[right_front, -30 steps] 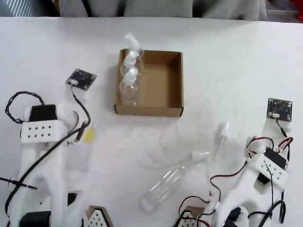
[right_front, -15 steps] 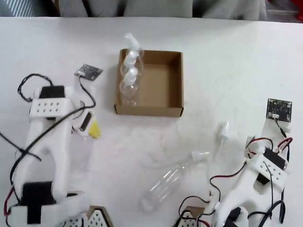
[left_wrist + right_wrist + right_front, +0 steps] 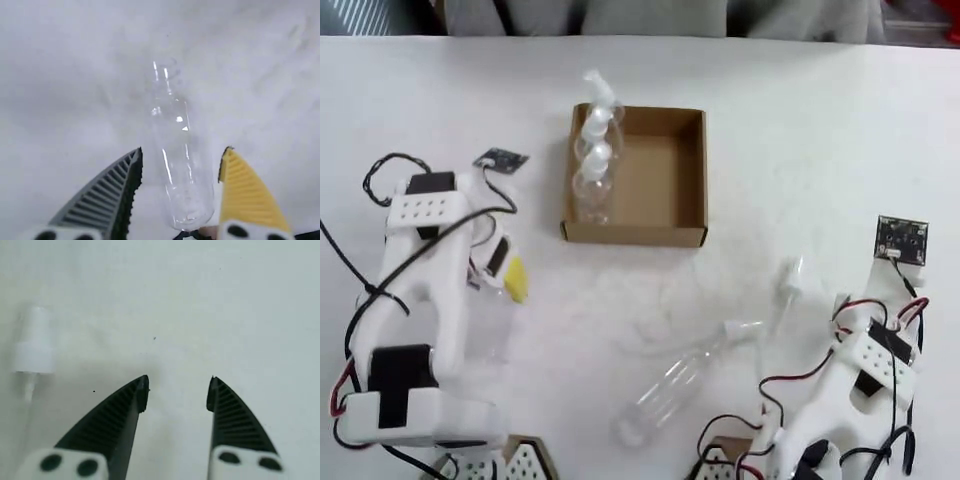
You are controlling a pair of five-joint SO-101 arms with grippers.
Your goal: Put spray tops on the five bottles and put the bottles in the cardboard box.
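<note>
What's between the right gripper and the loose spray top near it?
Nothing: in the right wrist view the stretch of table between the right gripper and the spray top is bare.

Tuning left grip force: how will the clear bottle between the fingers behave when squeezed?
The bottle looks empty and thin-walled: probably light, may dent. Round and lying on its side, it could roll off the open left fingers.

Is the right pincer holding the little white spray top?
No, the open right pincer holds nothing; the small white plastic spray top lies on the white table, apart from it.
</note>
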